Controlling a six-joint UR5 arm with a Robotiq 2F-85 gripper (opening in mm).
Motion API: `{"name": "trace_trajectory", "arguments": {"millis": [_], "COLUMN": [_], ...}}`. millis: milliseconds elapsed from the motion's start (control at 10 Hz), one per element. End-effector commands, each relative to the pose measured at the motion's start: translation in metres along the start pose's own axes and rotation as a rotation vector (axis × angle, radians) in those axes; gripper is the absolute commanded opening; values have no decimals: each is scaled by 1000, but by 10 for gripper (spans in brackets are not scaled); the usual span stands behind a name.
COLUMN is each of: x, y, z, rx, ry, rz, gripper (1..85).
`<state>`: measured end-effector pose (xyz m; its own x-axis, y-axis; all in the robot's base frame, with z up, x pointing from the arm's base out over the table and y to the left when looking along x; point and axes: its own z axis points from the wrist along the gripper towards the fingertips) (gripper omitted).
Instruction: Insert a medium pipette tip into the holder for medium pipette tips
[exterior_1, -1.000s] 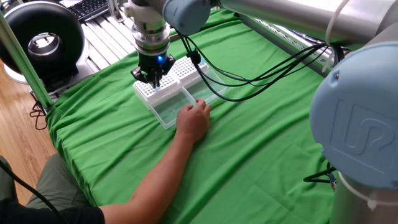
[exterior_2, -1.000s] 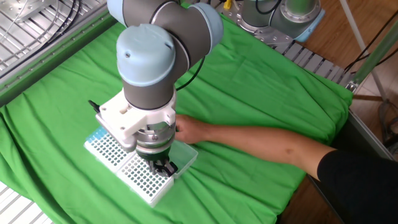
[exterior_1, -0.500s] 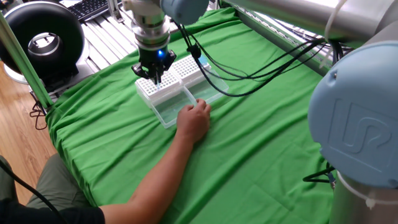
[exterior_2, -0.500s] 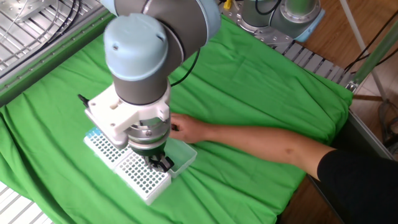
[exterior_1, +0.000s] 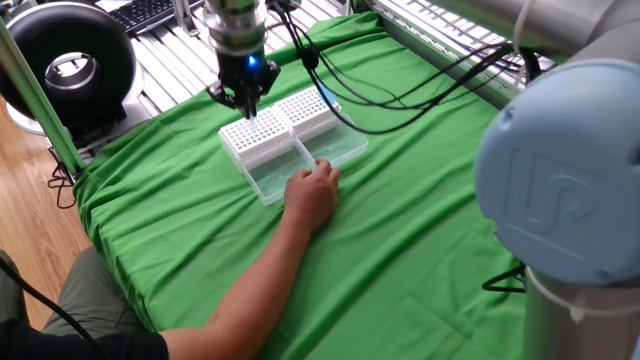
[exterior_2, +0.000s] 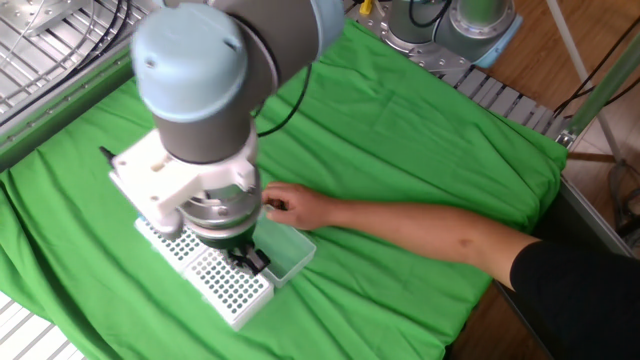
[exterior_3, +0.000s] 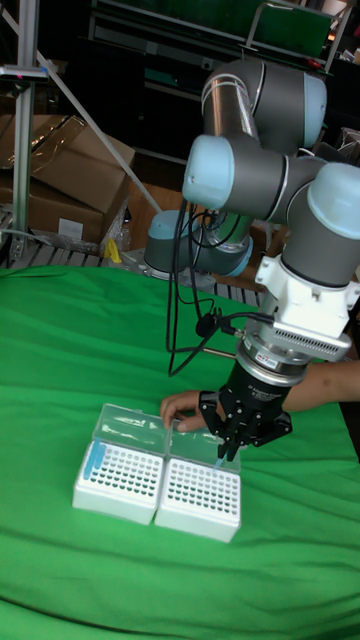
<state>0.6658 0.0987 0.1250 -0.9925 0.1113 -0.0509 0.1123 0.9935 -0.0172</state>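
Lifting away from the grid is what the hand (exterior_1: 247, 100) has done over the last second: it sat low on the holder for medium pipette tips (exterior_1: 258, 142) a moment ago, and now it hangs just above that same white block, a little further toward the block's far edge; the holder itself has not shifted on the green cloth (exterior_1: 420, 250) of the tabletop. A pale bluish pipette tip (exterior_1: 253, 127) shows directly beneath the hand, its lower end above the holes; the closed jaws are pinching it, and it has come up with the hand. As it travels with the hand, you are probably re-aiming. Mind the person's arm (exterior_1: 250, 290), which reaches in to steady the clear lid (exterior_1: 270, 182) just beside the holder.
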Motion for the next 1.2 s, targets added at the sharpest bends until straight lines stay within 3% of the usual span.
{"name": "trace_trajectory", "arguments": {"millis": [0,200,400,500,800,1100], "x": [-13,-28,-46,-52,-60,-59], "y": [-13,-38,-65,-77,-114,-142], "z": [-31,-43,-43,-40,-21,-13], "rx": [-14,23,42,33,31,36], "ry": [25,18,-13,-29,-76,-93], "rz": [-32,-101,-176,-207,-289,-347], "gripper": [10,10,10,10,10,10]}}
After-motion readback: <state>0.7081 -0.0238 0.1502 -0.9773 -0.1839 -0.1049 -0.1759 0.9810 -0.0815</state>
